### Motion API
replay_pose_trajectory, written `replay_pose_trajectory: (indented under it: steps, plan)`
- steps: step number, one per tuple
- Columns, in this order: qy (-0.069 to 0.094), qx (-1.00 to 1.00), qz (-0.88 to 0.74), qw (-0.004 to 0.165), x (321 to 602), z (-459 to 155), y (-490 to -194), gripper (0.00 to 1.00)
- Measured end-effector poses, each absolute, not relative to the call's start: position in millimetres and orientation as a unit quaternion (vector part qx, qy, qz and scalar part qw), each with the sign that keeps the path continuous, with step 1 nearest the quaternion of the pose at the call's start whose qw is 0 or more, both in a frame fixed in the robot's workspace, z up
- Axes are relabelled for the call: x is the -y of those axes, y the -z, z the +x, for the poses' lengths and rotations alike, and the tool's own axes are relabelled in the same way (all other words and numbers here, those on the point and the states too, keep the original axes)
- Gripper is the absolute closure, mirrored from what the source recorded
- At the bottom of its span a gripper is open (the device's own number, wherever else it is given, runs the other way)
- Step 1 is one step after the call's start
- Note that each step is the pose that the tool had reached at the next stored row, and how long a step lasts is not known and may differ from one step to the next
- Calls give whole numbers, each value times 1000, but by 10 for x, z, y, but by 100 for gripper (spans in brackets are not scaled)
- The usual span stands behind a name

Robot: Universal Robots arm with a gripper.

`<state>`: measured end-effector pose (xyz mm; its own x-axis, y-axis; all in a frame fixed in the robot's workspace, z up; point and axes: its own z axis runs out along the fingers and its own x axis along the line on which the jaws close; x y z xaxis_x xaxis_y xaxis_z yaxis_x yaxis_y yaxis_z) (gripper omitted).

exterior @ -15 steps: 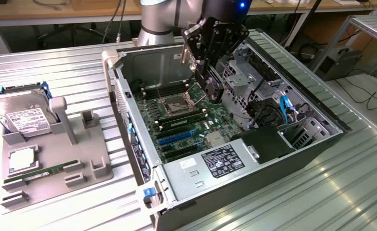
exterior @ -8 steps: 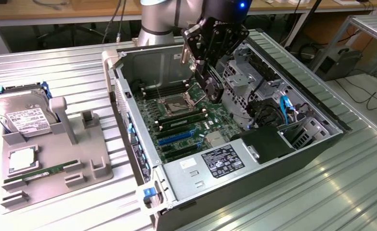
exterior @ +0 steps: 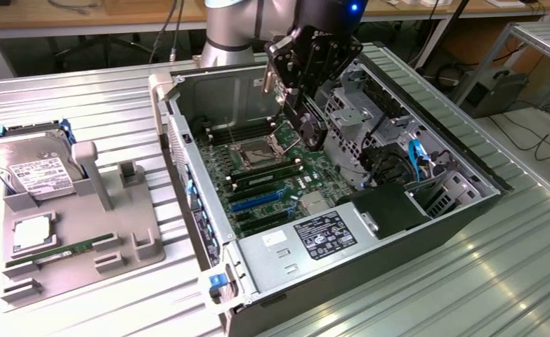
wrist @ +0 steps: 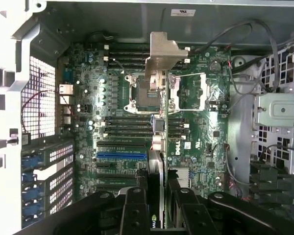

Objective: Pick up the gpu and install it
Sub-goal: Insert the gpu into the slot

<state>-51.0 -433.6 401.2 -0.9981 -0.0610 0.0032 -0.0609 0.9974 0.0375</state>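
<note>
My gripper [exterior: 305, 105] hangs over the open computer case [exterior: 192, 210], shut on the gpu [exterior: 310, 132]. The card points down toward the green motherboard [exterior: 275, 175] and stays above it. In the wrist view the gpu [wrist: 159, 147] shows edge-on as a thin dark strip. Its silver end bracket [wrist: 162, 55] is at the far end. My black fingers [wrist: 136, 208] clamp the card from both sides. The card hovers over the CPU socket [wrist: 143, 92] and the black RAM slots [wrist: 130, 126]. A blue expansion slot [wrist: 121, 155] lies to one side of it.
A grey fixture tray [exterior: 115, 242] at the exterior view's left holds a hard drive [exterior: 36, 172], a CPU [exterior: 31, 232] and a RAM stick [exterior: 55, 251]. Inside the case are the power supply [exterior: 322, 235], a metal drive cage [exterior: 359, 116] and loose cables [exterior: 415, 158].
</note>
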Motion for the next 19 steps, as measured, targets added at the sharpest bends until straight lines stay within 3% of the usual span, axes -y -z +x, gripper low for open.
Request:
replay_pose_trajectory:
  steps: [19]
  plan:
    - [18,969,246,6,4336,-510,-3967,74]
